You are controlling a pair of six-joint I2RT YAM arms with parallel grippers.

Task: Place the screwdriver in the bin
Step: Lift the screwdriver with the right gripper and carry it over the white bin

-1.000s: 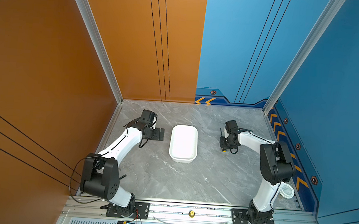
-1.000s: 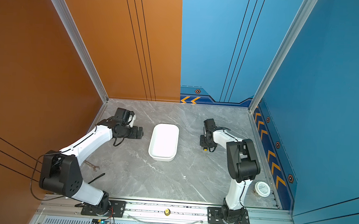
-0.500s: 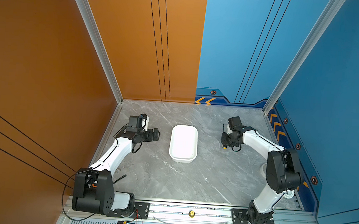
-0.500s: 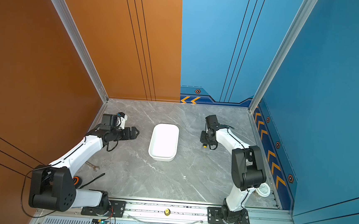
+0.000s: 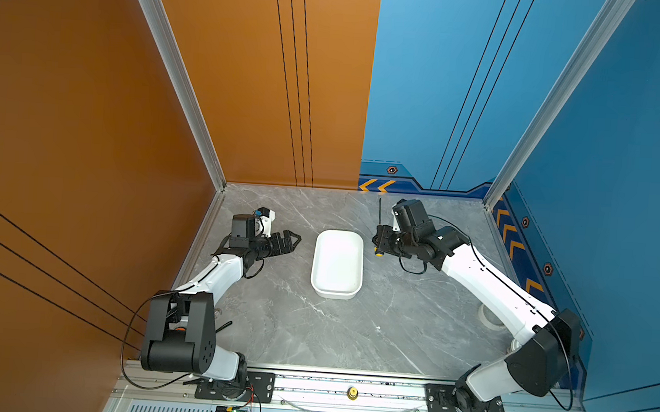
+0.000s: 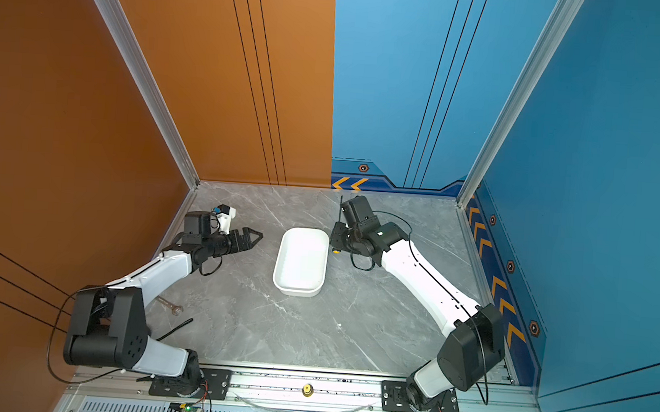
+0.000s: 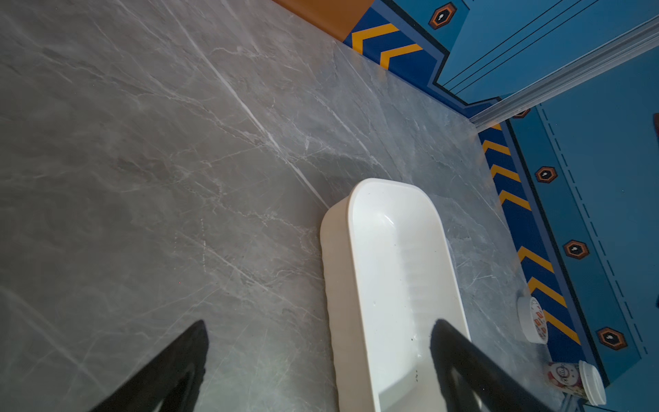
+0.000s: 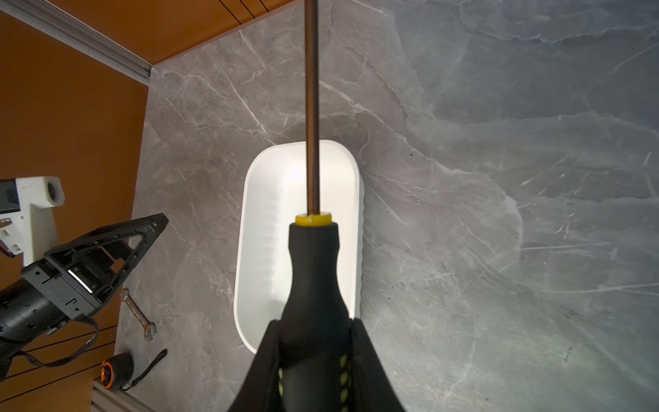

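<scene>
A: State of the right gripper (image 5: pixel 377 243)?
B: Clamped on the screwdriver (image 8: pixel 313 271) by its handle, shaft pointing to 12 o'clock. In the last second it came in from the bin's (image 5: pixel 335 293) 3 o'clock side and now sits just off the 2 o'clock corner (not yet over it).
A: And the left gripper (image 5: pixel 293 239)?
B: Jaws apart, empty, at the bin's 9 o'clock. Carry nearly done, I judge. Release comes next.

Tip of the screwdriver (image 8: pixel 313 271) cut off at the right wrist view's edge, handle butt sticking out of right gripper (image 8: pixel 314 324), white tub (image 5: pixel 486 319) at 4 o'clock from the bin (image 5: pixel 335 293) mostly behind right arm (image 5: pixel 493 286)
</scene>
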